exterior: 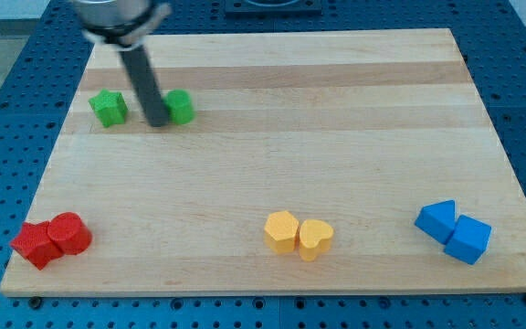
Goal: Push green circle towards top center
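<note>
Green circle [181, 107] sits near the board's [272, 73] top-left, with the rod's tip [156, 122] pressed against its left side; the tool is a bare rod, nothing to spread or pinch. The block looks light, rigid and likely to slide easily, though a round side may roll off-line. A green star [109, 108] lies left of the tip. Nothing blocks the circle's path rightward.

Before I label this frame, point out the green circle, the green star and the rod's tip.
green circle [182, 107]: camera view, its top face.
green star [109, 108]: camera view, its top face.
my tip [156, 122]: camera view, rod's lower end, touching the circle's left side.
</note>
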